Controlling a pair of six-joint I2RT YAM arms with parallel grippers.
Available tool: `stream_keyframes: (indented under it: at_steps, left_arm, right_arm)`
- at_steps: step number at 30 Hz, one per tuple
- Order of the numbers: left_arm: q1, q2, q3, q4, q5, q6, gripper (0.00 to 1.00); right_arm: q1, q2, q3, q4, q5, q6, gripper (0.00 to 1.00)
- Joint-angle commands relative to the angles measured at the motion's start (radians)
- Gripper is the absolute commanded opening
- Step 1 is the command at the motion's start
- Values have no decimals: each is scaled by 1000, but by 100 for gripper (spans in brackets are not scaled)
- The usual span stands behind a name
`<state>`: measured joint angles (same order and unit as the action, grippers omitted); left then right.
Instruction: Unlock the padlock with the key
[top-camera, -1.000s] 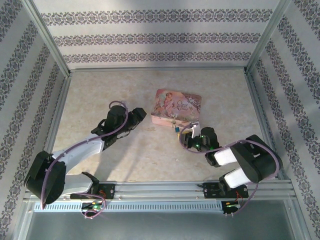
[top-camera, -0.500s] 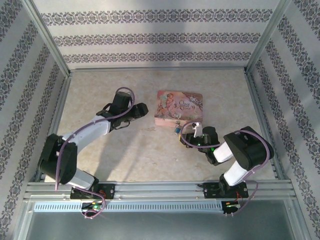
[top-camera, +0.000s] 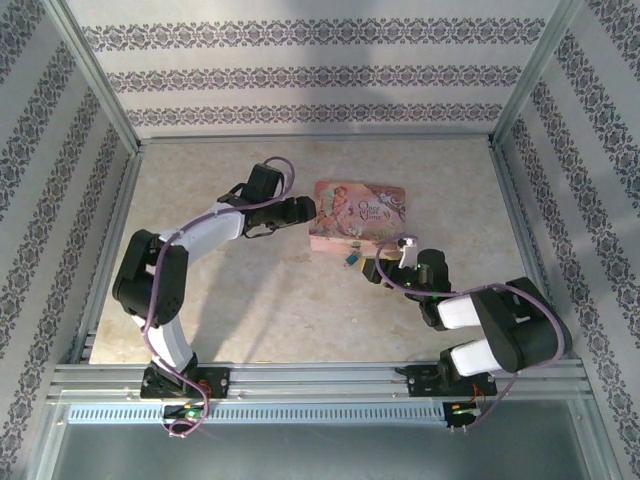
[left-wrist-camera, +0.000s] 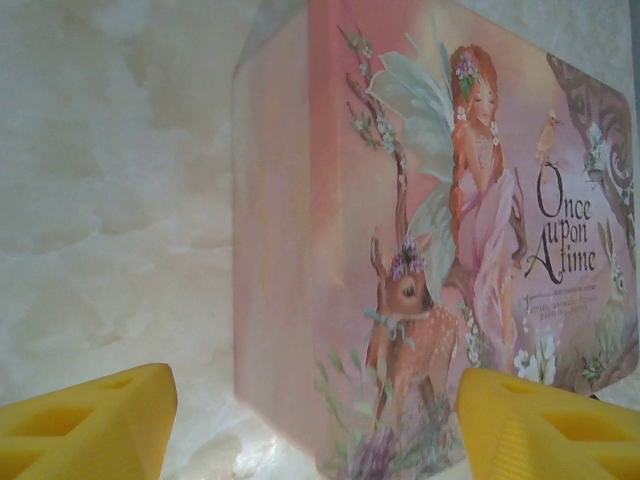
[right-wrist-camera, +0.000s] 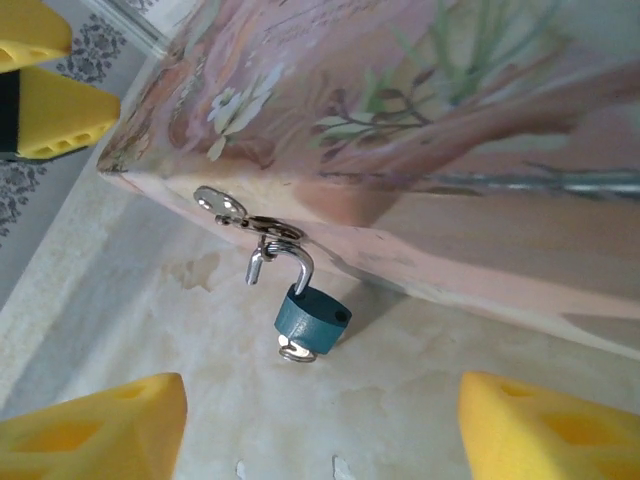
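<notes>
Hovers low before the padlock (right-wrist-camera: 312, 318), dangling by its shackle off the front latch (right-wrist-camera: 262, 225) of the pink tin (right-wrist-camera: 450, 120), with the right gripper (right-wrist-camera: 320, 415) spread wide and empty. Braces, likely, with the left gripper (left-wrist-camera: 315, 415), also agape, at the tin's end. Reads "Once upon A time" on the lid.

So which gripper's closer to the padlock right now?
Right. The right gripper is just in front of the padlock, open and facing it. The left gripper is farther off, at the left end of the pink tin.
</notes>
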<state>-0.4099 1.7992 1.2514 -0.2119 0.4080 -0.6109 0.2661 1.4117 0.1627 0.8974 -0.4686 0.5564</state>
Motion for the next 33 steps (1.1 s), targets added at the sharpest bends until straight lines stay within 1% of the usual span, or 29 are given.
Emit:
stream_keyframes:
  at_steps: [1,5,10,13,18,23,27,30,33]
  left_arm:
    - [8,63,54,-52,57,39,72]
    - [8,107,69,-67,84,40,70]
    - [8,109,28,-101,46,51,68]
    - [8,86,-33,-95,17,40,68]
    - [8,33,-136,-53,19,3,66]
    - [8,-31,-210,-20,-1,-37,66]
    - [7,-52,-230,-7,-6,-50,66]
    - [8,-52,-230,-12,-5,-47,66]
    - [8,-55,-232,-18,-16,-43,66]
  right_arm:
    - [-26,-62,26,-68,-39,19,77]
    - [-49,-92,57,-112,-59,13,83]
    - [-68,-60,107,-130,-86,-5,84]
    - [-84,-24,146,-132,-105,-19,84]
    - [-110,76,247,-125,-169,-46,84]
    - [-114,146,305,-86,-185,-17,83]
    - [-114,128,279,-73,-190,-1,82]
    - [-117,77,237,-86,-202,-8,82]
    - [-120,31,205,-112,-248,-1,82]
